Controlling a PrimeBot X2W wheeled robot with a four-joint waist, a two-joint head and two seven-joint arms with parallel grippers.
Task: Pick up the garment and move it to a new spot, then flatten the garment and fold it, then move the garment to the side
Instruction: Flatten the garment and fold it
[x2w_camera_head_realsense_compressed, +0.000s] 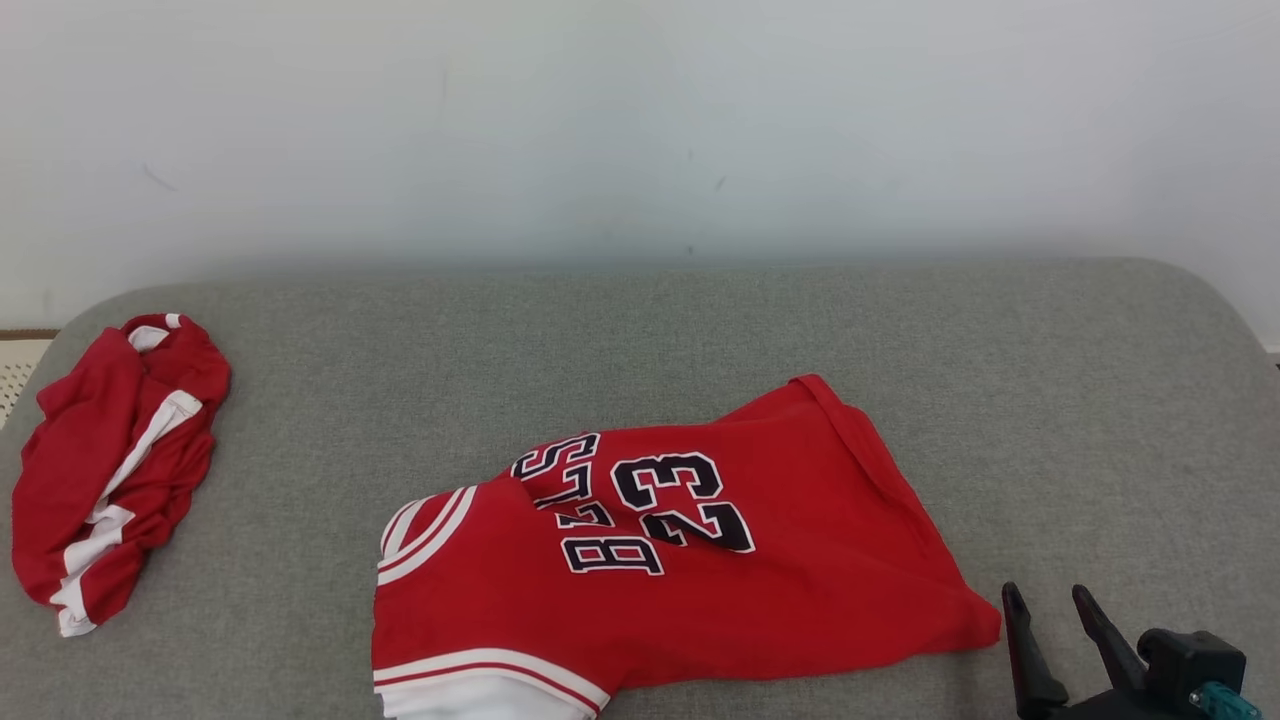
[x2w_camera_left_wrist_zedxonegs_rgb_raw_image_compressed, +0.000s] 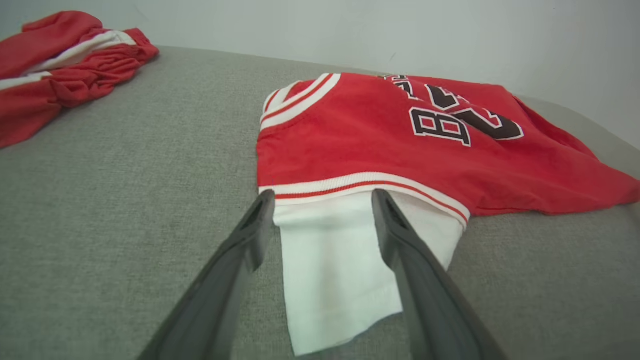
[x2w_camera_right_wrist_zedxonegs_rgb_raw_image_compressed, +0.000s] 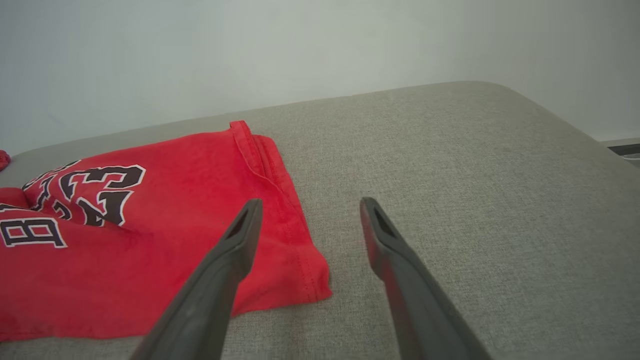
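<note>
The garment (x2w_camera_head_realsense_compressed: 800, 590) is a red jersey with dark "23" lettering and white-striped trim. It lies crumpled and partly folded over itself on the grey padded surface (x2w_camera_head_realsense_compressed: 700, 330), near the front centre. A white sleeve (x2w_camera_left_wrist_zedxonegs_rgb_raw_image_compressed: 330, 270) sticks out of its near end. My left gripper (x2w_camera_left_wrist_zedxonegs_rgb_raw_image_compressed: 324, 194) is open, low over the surface, with its fingers on either side of that white sleeve and their tips short of the striped trim. My right gripper (x2w_camera_head_realsense_compressed: 1045, 592) is open just right of the garment's (x2w_camera_right_wrist_zedxonegs_rgb_raw_image_compressed: 125, 270) red corner, with nothing between its fingers (x2w_camera_right_wrist_zedxonegs_rgb_raw_image_compressed: 235, 245).
A second red garment with white stripes (x2w_camera_head_realsense_compressed: 110, 470) lies bunched at the surface's far left edge, also seen in the left wrist view (x2w_camera_left_wrist_zedxonegs_rgb_raw_image_compressed: 60, 65). A pale wall runs behind. Bare grey surface (x2w_camera_right_wrist_zedxonegs_rgb_raw_image_compressed: 475, 190) stretches to the right and behind the jersey.
</note>
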